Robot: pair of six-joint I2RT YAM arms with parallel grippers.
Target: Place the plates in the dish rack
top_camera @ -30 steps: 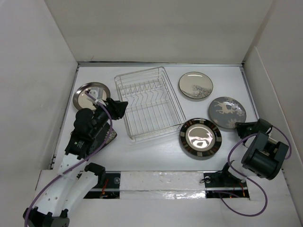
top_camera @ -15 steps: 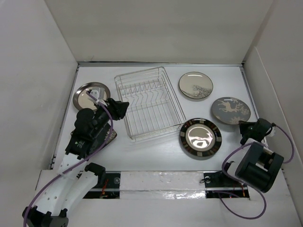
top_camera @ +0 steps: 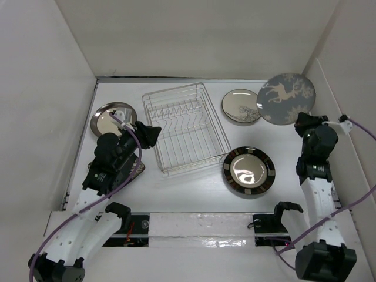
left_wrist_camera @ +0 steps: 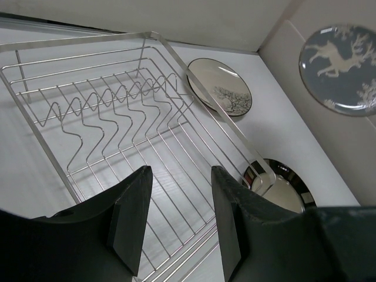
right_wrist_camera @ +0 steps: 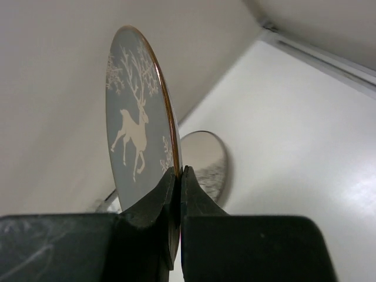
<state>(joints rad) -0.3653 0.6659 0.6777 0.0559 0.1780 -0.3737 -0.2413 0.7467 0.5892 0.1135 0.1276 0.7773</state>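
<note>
Deer plate (top_camera: 286,98) clamped at a slant at far right of table (top_camera: 194,197)

Your right gripper (right_wrist_camera: 178,174) was closed on the plate's lower rim, its fingers (right_wrist_camera: 158,202) pinching the thin edge from both sides. The plate was held tilted near the right wall (top_camera: 346,88), off the table. It was round and grey-blue, with a pale stag and branches and a fine coppery rim.

Your left gripper (left_wrist_camera: 181,173) hung with its jaws apart at the middle of the dish rack's left side, gripping nothing. The rack was rectangular silver wire with a zigzag row of prongs.

Flat on the table lay a beige plate (top_camera: 241,106) with a dark rim and a tree print, and a chequered-rim plate (top_camera: 248,171) with a glossy centre. Your left arm (top_camera: 108,167) covered part of a steel plate (top_camera: 110,117). A dark shape (top_camera: 138,170) beneath that arm could not be identified.
</note>
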